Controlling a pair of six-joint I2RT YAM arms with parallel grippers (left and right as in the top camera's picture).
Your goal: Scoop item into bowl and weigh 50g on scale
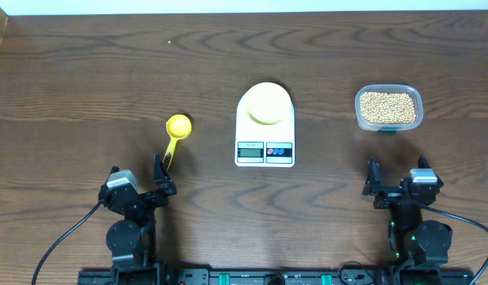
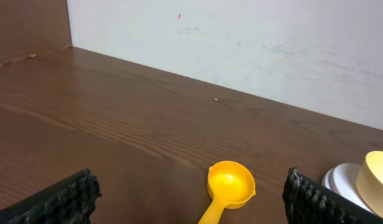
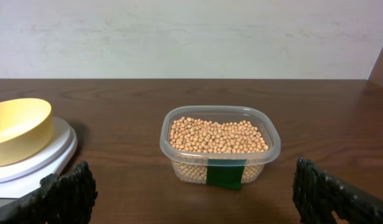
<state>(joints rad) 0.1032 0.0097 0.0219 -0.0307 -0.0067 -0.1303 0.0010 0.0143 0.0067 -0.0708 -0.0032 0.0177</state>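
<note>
Left hand: the left hand (image 2: 188, 202) has its fingers spread wide and holds nothing; both black ribbed pads sit at the bottom corners of its wrist view.
Ahead of left hand: the bright yellow long-handled plastic measuring scoop (image 1: 174, 138) lies on the dark brown wooden table (image 1: 85, 79), just beyond the fingertips.
Scoop axis: the long axis runs away from the left hand, handle end nearest the fingers and the round cup at the far end, leaning slightly towards the middle of the table.
Nearer arm for scoop: the left one, clearly. The handle already points into the gap between its fingers, so a short reach forward should line up a grasp.
Right hand: the right hand (image 3: 198, 202) is equally wide open and empty.
Ahead of right hand: the clear rounded-rectangular plastic tub (image 1: 388, 108) stands straight in front, well apart from the fingers and full of tiny round beige-tan beans (image 3: 216, 135).
Centre: the white flat digital kitchen scale (image 1: 264, 134) sits between the two arms, display towards the robot, with the small round pale yellow plastic bowl (image 1: 266, 101) on its platform, empty.
Judgement: the scoop must cross over the scale to reach the beans.
</note>
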